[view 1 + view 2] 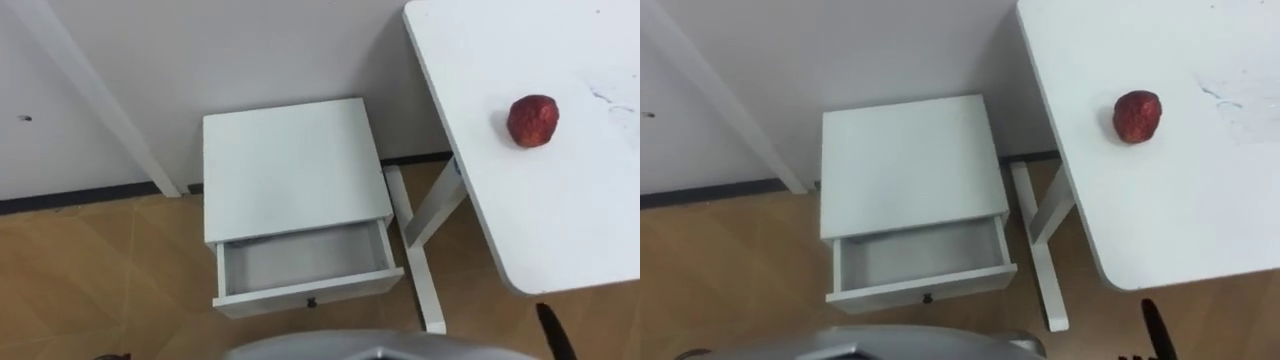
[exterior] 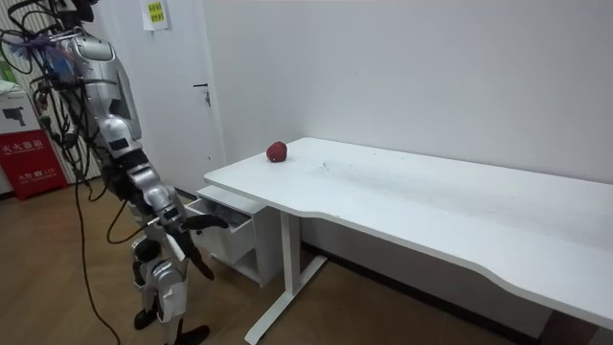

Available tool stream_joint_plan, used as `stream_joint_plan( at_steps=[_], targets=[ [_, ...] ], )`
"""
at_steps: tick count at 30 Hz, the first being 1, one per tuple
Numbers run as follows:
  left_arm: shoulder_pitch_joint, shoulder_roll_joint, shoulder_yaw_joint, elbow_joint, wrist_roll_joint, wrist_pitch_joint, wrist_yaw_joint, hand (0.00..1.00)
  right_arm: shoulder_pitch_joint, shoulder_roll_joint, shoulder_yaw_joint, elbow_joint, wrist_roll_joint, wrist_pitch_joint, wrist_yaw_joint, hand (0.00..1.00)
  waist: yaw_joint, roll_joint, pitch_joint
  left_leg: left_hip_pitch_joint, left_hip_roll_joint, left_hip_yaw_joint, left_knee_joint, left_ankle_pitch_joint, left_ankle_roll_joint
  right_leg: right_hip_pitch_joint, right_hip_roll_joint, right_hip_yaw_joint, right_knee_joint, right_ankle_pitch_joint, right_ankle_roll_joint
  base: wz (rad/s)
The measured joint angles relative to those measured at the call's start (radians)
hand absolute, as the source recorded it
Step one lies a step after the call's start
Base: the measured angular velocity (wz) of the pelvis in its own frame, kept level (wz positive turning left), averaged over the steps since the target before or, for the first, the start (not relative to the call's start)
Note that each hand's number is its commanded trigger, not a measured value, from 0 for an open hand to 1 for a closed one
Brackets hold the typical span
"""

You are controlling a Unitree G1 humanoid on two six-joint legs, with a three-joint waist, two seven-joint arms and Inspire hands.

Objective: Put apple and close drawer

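1 apple (image 1: 533, 121) on 1 table (image 1: 560, 230); 1 drawer (image 1: 305, 262) (pulled open); right hand (image 1: 553, 330) straight-fingered, holding nothing; left hand (image 1: 112, 356) unreadable.

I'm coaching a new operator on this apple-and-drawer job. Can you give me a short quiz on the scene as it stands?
1. True or false: the apple already lies inside the drawer.
2. Multiple choice: the drawer of the small white cabinet is
A) fully shut
B) pulled open and empty
C) pulled open with a cloth inside
3. Fill in the blank: the apple rests near the corner of the white ____, to the right of the cabinet in the eye views.

Key:
1. False
2. B
3. table
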State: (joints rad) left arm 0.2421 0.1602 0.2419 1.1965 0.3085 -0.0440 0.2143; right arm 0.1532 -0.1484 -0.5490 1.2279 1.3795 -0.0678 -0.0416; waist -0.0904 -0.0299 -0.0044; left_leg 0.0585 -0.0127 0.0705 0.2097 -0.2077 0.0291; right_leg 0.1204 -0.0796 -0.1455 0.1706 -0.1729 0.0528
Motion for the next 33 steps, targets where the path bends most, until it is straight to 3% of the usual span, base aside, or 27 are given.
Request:
stream_joint_plan(
  at_steps=[5,11,16,17,19,26,28,33],
  targets=[
    [-0.004,0.009,-0.002,-0.022,-0.003,0.024,-0.01,0.0,0.002,0.008,-0.025,-0.097,0.123,-0.001,-0.084,0.0,-0.016,-0.007,-0.0044,0.002,0.001,0.013,-0.001,0.0,0.0,-0.005,0.0,0.016,0.003,0.0,0.0,-0.09],
    [-0.014,0.025,-0.007,-0.023,-0.004,0.035,-0.009,0.0,-0.023,0.007,-0.026,-0.222,0.228,-0.027,-0.193,0.0,-0.015,-0.024,-0.002,-0.004,0.001,0.027,-0.004,0.0,0.001,-0.02,0.001,0.03,0.002,0.0,0.0,-0.06],
    [-0.001,0.025,0.039,-0.043,0.01,0.04,-0.007,0.0,-0.067,0.003,-0.135,-0.327,0.224,-0.055,-0.264,0.0,-0.021,-0.038,-0.0028,-0.02,0.001,0.026,-0.004,0.0,0.001,-0.032,0.001,0.028,0.001,0.0,0.0,0.0],
    [-0.002,0.025,0.038,-0.053,0.01,0.043,-0.009,0.0,-0.077,-0.001,-0.153,-0.369,0.225,-0.066,-0.285,0.0,-0.026,-0.053,-0.0005,-0.021,0.001,0.025,-0.006,0.0,0.001,-0.034,0.001,0.026,0.001,0.0,0.0,0.05],
    [0.01,0.026,0.038,-0.078,0.008,0.042,-0.01,0.0,-0.094,-0.004,-0.18,-0.467,0.224,-0.084,-0.33,0.0,-0.041,-0.045,0.0016,-0.024,0.001,0.022,-0.005,0.0,0.001,-0.036,0.001,0.022,0.001,0.0,0.0,0.03],
    [0.013,0.03,0.038,-0.108,0.001,0.012,-0.009,0.0,-0.125,-0.12,-0.236,-0.741,0.177,-0.176,-0.486,0.0,-0.06,-0.03,0.0057,-0.03,0.001,0.017,-0.011,0.0,0.001,-0.04,0.002,0.018,0.0,0.0,0.0,0.02],
    [0.02,0.03,0.038,-0.116,0.001,0.008,-0.009,0.0,-0.136,-0.135,-0.238,-0.795,0.1,-0.192,-0.529,0.0,-0.065,-0.034,0.0089,-0.03,0.0,0.016,-0.011,0.0,0.001,-0.04,0.002,0.017,0.001,0.0,0.0,0.0],
    [0.02,0.029,0.037,-0.116,0.006,-0.004,-0.012,0.0,-0.126,-0.15,-0.235,-0.94,-0.154,-0.226,-0.657,0.0,-0.066,-0.03,0.0059,-0.047,0.001,0.007,-0.006,0.001,-0.001,-0.052,0.002,0.006,0.002,0.0,0.0,0.04]
  ],
)
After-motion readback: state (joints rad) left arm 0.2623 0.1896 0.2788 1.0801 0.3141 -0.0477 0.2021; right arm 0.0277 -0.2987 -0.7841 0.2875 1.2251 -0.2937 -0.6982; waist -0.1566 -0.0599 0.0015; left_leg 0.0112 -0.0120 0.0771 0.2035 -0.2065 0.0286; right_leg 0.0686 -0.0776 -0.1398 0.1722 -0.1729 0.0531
